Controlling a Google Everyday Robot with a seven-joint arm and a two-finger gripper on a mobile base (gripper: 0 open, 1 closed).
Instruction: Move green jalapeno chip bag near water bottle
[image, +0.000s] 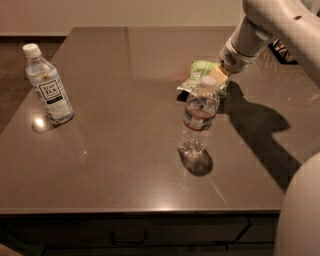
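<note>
Right of centre, toward the back of the table, the one gripper (220, 76) hangs low over the green jalapeno chip bag (196, 71), its pale yellowish tip right at the bag's right end. Whether it is apart, together or clamped on the bag cannot be told from this view. Behind it, a single thick white arm (260, 27) with smooth rounded casing slopes up and away to the upper right corner.

One chip bag lies directly beneath the gripper. It is flat, crinkly and light green with pale markings, and its left end pokes out past the tool.

There are two bottles, both upright, both clear plastic with white caps. The water bottle (200, 112) stands just beside the gripper, on its near side and slightly to the left. It has a ribbed body and a narrow red-and-blue band around its middle. Its cap overlaps the bag in this view, so I cannot tell whether they touch. The other bottle (50, 90) stands well apart from the gripper, far off toward the left edge, and bears a large white label with black lettering.

One table (125, 155) carries all of this. Its top is dark brown, smooth and glossy, with reflections. The arm's broad shadow (255, 125) falls across it below the gripper
</note>
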